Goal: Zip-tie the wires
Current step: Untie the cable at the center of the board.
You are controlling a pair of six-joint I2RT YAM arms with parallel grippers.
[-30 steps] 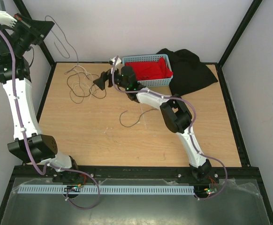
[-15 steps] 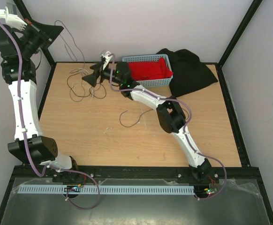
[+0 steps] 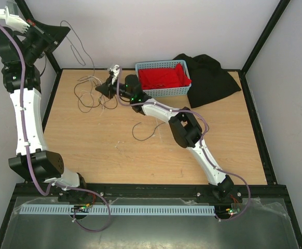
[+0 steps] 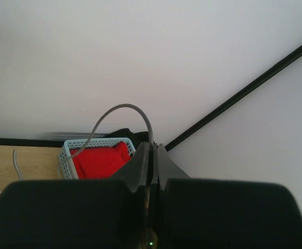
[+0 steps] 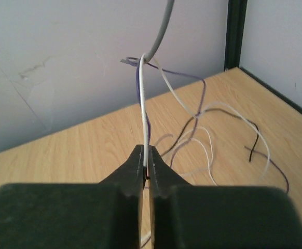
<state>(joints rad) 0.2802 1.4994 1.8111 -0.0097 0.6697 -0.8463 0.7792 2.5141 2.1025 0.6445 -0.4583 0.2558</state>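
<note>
Black plastic fingers of the right gripper (image 3: 98, 90), spread wide a second ago beside the basket (image 3: 164, 92), have reached further left. They have come together on one thin white strand of the wires (image 3: 88, 94). In the right wrist view the strand runs straight up out of the pinched tips, with no more than its own thickness between them. The left gripper (image 3: 65, 31) has swung a little to the right, high over the far-left corner of the table (image 3: 114, 155). It stays fully closed on a grey strand that arches out of its tip and hangs down toward the tangle.

The wires are limp, round and very thin, in white, violet, grey and near-black. Most lie in loose curly loops on the far-left part of the pale wood-grain tabletop. A few are drawn up off it between the two grippers, meeting in a small knot of strands above the right gripper. A stray wire (image 3: 143, 132) curls alone near the table's middle, well apart from the rest.

The basket is light-blue plastic lattice, rectangular, with a red cloth (image 3: 161, 77) bunched inside. A black cloth (image 3: 213, 78) lies crumpled just to its right. The right arm's forearm stretches across in front of the basket, its wrist just beside the left end.
</note>
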